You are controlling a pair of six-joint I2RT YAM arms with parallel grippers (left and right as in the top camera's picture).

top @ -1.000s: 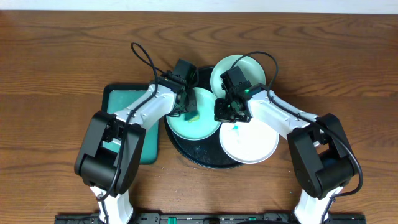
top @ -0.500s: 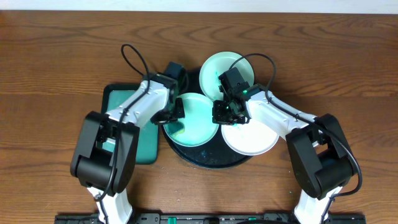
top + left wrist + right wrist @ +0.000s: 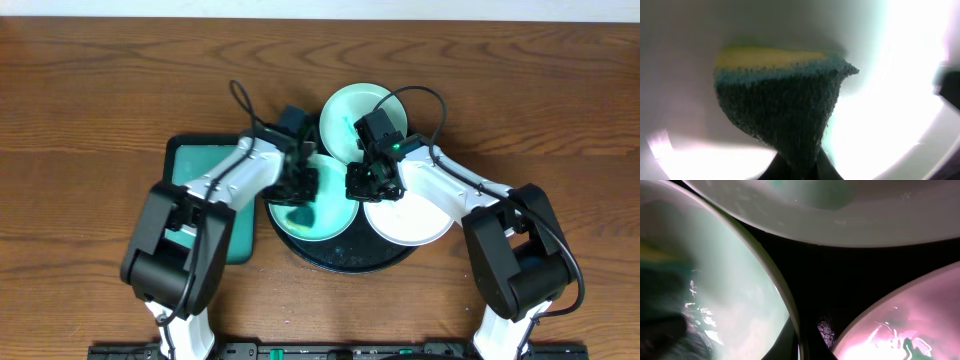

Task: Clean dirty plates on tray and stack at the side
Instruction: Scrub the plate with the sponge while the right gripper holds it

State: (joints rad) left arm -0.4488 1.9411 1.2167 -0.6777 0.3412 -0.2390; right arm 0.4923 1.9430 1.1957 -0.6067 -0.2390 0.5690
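Here, the black tray sat in the middle of the wooden table, a little toward its near edge, and carried all three plates. The front mint plate lay on the tray's left half. The back mint plate overhung the tray's far rim, and the white plate overhung its right side. The three lay close together, rims nearly meeting over a dark gap of tray. The left gripper reached down into the front mint plate, its jaws clamped on a sponge. The sponge had a yellow back and a dark blue-green scrubbing face, which was turned up toward the gripper. The right gripper stood at that same plate's right edge, between it and the white plate. In the right wrist view its jaws were closed on the thin rim. That view also showed a blue-green smear on the back mint plate and wet streaks on the white one. A rectangular teal tray lay beside the black tray, toward the left edge of the table, partly covered by the left arm.
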